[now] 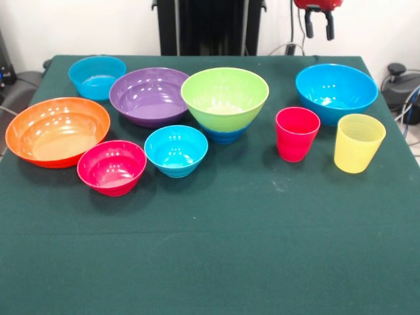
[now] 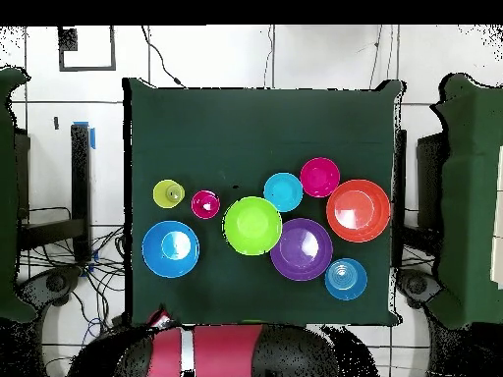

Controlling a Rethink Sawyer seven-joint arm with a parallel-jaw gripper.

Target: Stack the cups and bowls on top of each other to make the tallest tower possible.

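The gripper (image 1: 319, 26) hangs drawn back at the table's far edge, above and behind the big blue bowl (image 1: 336, 92), fingers apart w/ nothing between them.

So far the tower is only the lime green bowl (image 1: 225, 97) seated on a small dark blue bowl (image 1: 224, 135), mid-table. The rest stands loose and single:
- red cup (image 1: 297, 133) and yellow cup (image 1: 358, 142), side by side beside the tower
- purple bowl (image 1: 149, 96), touching or nearly touching the green one
- orange bowl (image 1: 57, 130), pink-red bowl (image 1: 111, 167), two cyan bowls (image 1: 176, 150) (image 1: 97, 77)

Risks, as a judgement:
- green rim overhangs its small base, so an off-centre load would prob. tip it
- the purple bowl is so close that fingers reaching for the green rim could knock it
- glossy slanted walls may slip out of a pinch

The front view shows the dark blue base and cup heights. The overhead view hides that base under the green bowl (image 2: 251, 224), but gives true gaps between rims. There the gripper is hard to make out near the table edge (image 2: 255, 320).
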